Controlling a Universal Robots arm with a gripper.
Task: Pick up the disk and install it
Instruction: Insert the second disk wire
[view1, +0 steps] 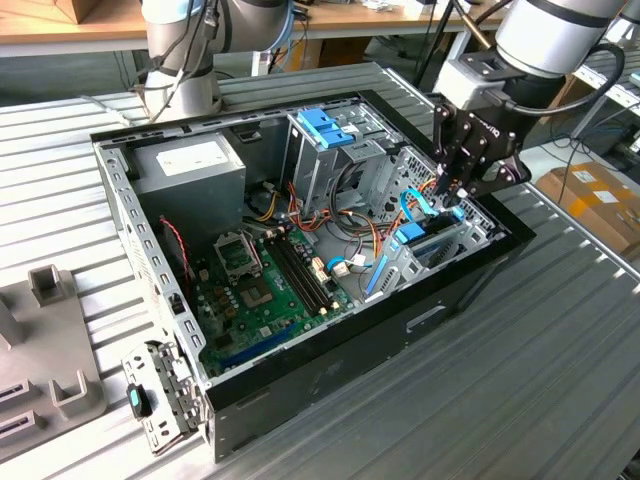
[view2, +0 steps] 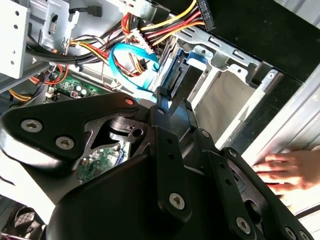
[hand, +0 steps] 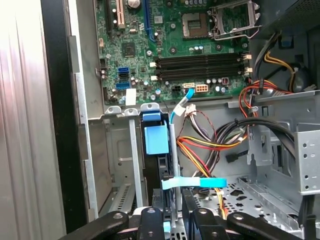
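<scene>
The disk (view1: 428, 245) stands on edge in the drive bay at the exterior view's right end of the open computer case (view1: 330, 375), showing its blue plastic frame (hand: 156, 139). My gripper (view1: 452, 200) hangs straight over it, just above its upper edge, beside a curled light-blue data cable (view1: 415, 205). In the first wrist view the gripper (hand: 173, 222) lines up with the disk's thin edge in the metal bay. The second wrist view shows the gripper (view2: 172, 97) pointing at the disk's blue frame (view2: 192, 54). Whether it grips the disk is not visible.
A grey power-supply box (view1: 190, 165) and a metal cage with a blue top (view1: 325, 130) stand inside the case, by the motherboard (view1: 260, 285) and loose cables (view1: 350, 240). A person's hand (view2: 287, 170) rests by the case edge. Grey fixtures (view1: 45, 340) lie at the exterior view's left.
</scene>
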